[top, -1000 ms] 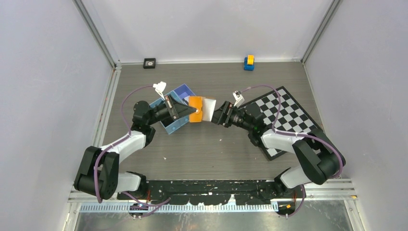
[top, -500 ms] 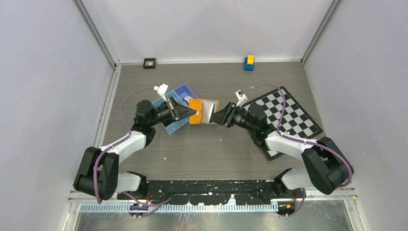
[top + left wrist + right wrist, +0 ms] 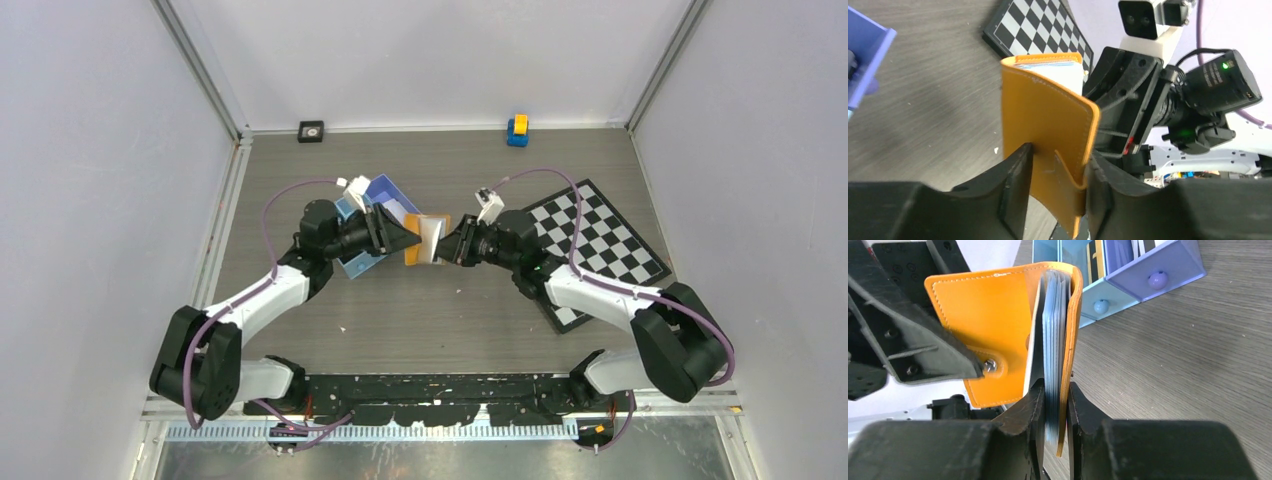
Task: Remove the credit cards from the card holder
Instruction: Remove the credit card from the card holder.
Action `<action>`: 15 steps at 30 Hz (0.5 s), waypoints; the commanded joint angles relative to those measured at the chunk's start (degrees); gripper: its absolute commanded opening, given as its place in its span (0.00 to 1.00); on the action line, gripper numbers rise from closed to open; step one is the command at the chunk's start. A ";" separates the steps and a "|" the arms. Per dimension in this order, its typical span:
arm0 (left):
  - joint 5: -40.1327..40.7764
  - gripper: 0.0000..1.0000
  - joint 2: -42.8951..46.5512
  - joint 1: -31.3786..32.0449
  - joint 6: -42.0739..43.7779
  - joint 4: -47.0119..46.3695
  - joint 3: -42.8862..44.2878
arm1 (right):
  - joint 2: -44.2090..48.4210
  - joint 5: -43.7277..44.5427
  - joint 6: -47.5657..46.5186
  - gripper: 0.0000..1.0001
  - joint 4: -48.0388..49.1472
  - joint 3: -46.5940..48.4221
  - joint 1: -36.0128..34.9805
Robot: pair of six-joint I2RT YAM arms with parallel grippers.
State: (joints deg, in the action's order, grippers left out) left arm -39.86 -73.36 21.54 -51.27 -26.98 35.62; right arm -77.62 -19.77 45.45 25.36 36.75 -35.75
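Right hand (image 3: 1054, 395) had just clamped on the cards (image 3: 1053, 330) and one cover of the holder (image 3: 983, 320), held above the worktop (image 3: 1173, 365) by the tray (image 3: 1128, 270), while the left hand (image 3: 1055, 160) slackened round the flap, its grip unclear, so a pull looked near.

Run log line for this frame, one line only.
right hand: shut on card holder | credit cards: stacked inside | left hand: straddles its flap, grip unclear
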 commanded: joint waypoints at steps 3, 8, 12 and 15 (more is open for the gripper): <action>7.36 0.61 1.39 4.41 9.67 13.14 4.64 | 0.84 6.94 -6.89 0.01 -6.93 5.60 -4.77; 10.91 0.72 -0.88 6.10 12.45 18.98 7.30 | 0.76 10.40 -8.65 0.00 -10.28 7.04 -6.17; 15.29 0.80 -2.08 8.96 15.42 23.23 9.46 | 0.05 11.56 -9.49 0.01 -11.89 8.26 -7.13; 18.41 0.83 -2.58 9.78 16.75 26.38 10.61 | -0.41 11.73 -10.19 0.00 -12.50 8.81 -8.06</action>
State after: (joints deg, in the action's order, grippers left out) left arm -27.05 -75.42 30.00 -38.59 -6.04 42.96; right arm -77.67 -9.98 37.50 11.70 42.06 -42.57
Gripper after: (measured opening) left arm 0.811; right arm 0.226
